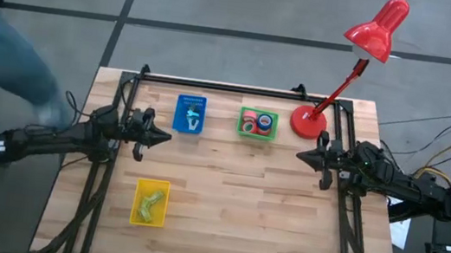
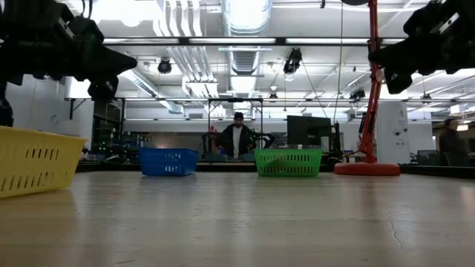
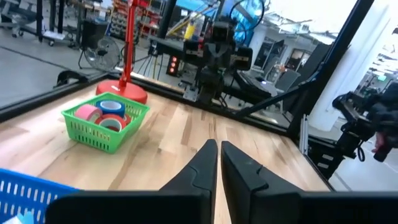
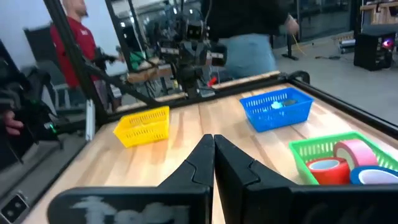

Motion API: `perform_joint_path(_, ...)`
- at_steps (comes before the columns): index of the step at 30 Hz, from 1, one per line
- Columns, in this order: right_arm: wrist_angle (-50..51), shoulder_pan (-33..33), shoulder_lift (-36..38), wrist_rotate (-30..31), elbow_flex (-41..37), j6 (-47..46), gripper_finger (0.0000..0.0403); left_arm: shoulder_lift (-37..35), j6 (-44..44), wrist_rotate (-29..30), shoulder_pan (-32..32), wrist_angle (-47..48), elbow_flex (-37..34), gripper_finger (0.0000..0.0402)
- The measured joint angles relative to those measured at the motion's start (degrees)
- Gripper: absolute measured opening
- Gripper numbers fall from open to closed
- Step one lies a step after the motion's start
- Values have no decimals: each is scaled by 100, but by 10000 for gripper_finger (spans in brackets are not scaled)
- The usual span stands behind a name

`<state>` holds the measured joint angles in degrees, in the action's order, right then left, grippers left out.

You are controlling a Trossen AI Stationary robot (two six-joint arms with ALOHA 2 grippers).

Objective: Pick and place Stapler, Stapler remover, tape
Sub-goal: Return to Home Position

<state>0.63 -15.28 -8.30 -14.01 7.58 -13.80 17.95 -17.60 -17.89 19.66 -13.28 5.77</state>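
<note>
Homing looks basically done: left pincer (image 1: 163,137) at 9 o'clock, right pincer (image 1: 302,157) at 3, both closed and empty. Tape (image 1: 256,123) sits in the green basket (image 1: 240,121) at 12, so just retract level, clear of it.

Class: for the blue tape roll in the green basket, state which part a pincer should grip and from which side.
Its ring wall, one finger in the hole, one outside, coming from above. The blue tape roll seems to lie flat in the green basket, whose walls and red rolls block the sides.
</note>
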Motion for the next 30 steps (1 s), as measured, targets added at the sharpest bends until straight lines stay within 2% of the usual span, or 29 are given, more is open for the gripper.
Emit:
perform_joint_path(9,435,1,829,-435,-155,55,9,-520,-162,20,0,-166,-283,25)
perform_joint_path(19,503,1,825,-433,-263,90,9,-1155,-182,37,0,27,-522,26)
perform_joint_path(25,-296,1,753,-344,-674,81,9,-1256,135,710,0,329,-526,26)
perform_joint_path(30,-339,-1,662,68,-707,192,9,-1247,256,898,0,586,-528,26)
